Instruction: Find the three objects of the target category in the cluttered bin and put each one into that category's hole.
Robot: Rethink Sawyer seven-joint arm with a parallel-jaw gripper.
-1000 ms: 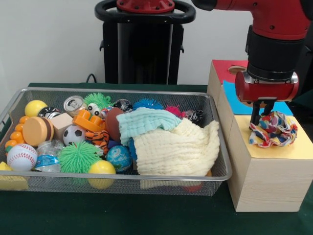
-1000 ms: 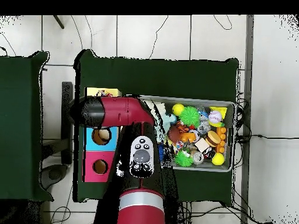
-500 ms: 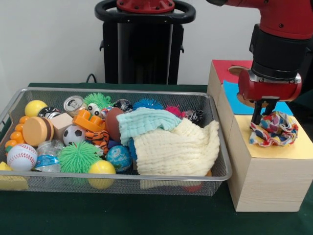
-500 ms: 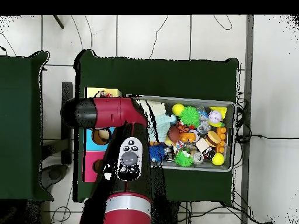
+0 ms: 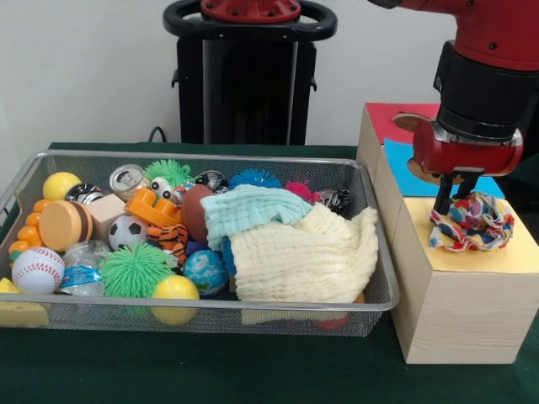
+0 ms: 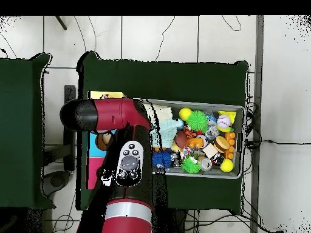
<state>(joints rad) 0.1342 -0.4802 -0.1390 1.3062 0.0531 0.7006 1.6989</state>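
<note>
We read this as the placing step. The end effector (image 5: pixel 452 195) hangs over the near, yellow panel of the wooden sorting box (image 5: pixel 446 311), right of the wire bin (image 5: pixel 381 290). Its dark fingertips touch the left side of a multicoloured patterned cloth (image 5: pixel 473 221) bunched on that panel. We cannot tell whether the end effector is gripping the cloth or has let go.

The cloth covers the spot where the yellow panel's hole would be; no hole shows there from the front. Our judgement: the cloth is not through, so the next move calls for pressing or reseating it until it drops.

Two more cloths lie in the bin: a light blue muslin cloth (image 5: pixel 248 208) on top of a cream muslin cloth (image 5: pixel 299 252), right of centre. If cloth is the category, these are likely next.

Room: the cloth sits roughly in the middle of the yellow panel. The cream cloth sags onto the bin's near rim. Balls and toys crowd the bin's left half. In the overhead view the arm (image 6: pixel 118 115) hides most of the box.
</note>
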